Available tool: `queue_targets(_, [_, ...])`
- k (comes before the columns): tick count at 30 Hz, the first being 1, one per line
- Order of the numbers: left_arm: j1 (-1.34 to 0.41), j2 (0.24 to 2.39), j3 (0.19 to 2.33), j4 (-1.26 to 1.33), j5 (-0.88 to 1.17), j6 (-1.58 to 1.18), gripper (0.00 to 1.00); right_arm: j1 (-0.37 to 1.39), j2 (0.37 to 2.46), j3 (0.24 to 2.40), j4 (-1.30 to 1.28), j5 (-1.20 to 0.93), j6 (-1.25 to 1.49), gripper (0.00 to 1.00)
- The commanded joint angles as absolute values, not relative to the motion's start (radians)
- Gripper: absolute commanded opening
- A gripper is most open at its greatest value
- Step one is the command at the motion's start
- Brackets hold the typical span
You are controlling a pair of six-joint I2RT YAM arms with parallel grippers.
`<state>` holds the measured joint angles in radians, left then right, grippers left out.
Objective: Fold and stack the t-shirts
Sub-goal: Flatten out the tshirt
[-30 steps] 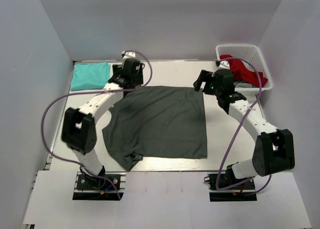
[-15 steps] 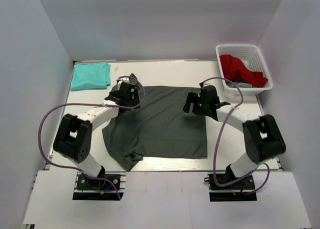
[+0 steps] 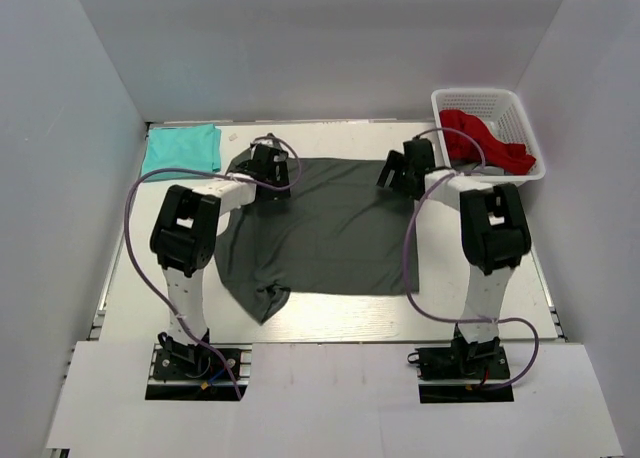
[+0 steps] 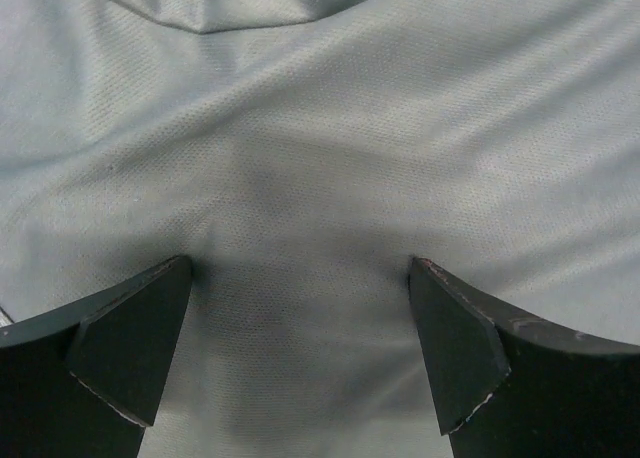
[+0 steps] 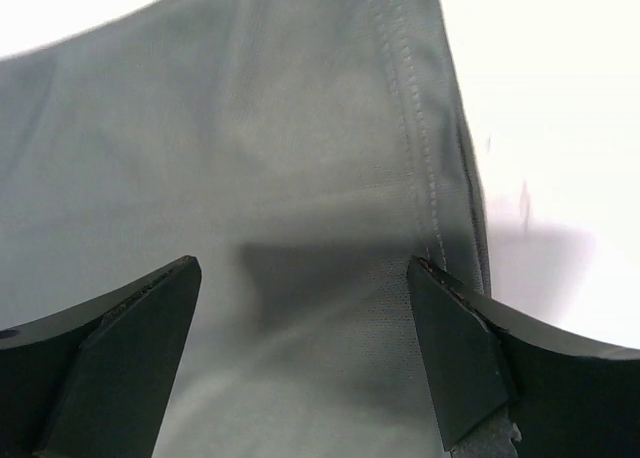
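Note:
The dark charcoal-grey t-shirt (image 3: 320, 228) lies spread flat mid-table, with a sleeve crumpled at its near left corner. The teal t-shirt (image 3: 181, 150) lies folded to a rectangle at the far left. My left gripper (image 3: 268, 168) is low over the grey shirt's far left corner. In the left wrist view (image 4: 300, 353) it is open, with grey cloth (image 4: 320, 178) between the fingers. My right gripper (image 3: 400, 172) is at the shirt's far right corner. In the right wrist view (image 5: 300, 353) it is open over the stitched hem (image 5: 420, 168).
A white lattice basket (image 3: 500, 102) with a red garment (image 3: 485, 144) stands at the far right, close to the right arm. White walls close in the table on three sides. Bare table (image 5: 550, 128) shows just beyond the hem.
Both grippers dropped onto the grey shirt, then moved toward its far edge. The shirt has shifted a little away from the arm bases; its near hem sits farther back.

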<state>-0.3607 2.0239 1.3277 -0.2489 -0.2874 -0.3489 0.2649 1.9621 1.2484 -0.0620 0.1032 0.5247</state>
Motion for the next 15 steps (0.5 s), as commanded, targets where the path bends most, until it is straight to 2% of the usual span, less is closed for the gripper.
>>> queue_targets(1, [-0.348, 2.071, 1.394, -0.258, -0.193, -0.284, 1.0, 0.219, 2.077, 1.396, -0.126, 0.109, 0.519, 0.9])
queue_targets(8, [-0.348, 2.102, 1.597, -0.302, -0.169, -0.221, 1.0, 0.227, 2.174, 1.721, -0.152, 0.061, 0.379, 0.9])
queue_targets(12, [-0.348, 2.031, 1.599, -0.331, -0.158, -0.221, 1.0, 0.294, 2.048, 1.703, -0.133, 0.078, 0.267, 0.9])
queue_targets(15, [-0.359, 1.91, 1.497, -0.322, -0.158, -0.244, 1.0, 0.342, 1.892, 1.582, -0.112, 0.08, 0.229, 0.9])
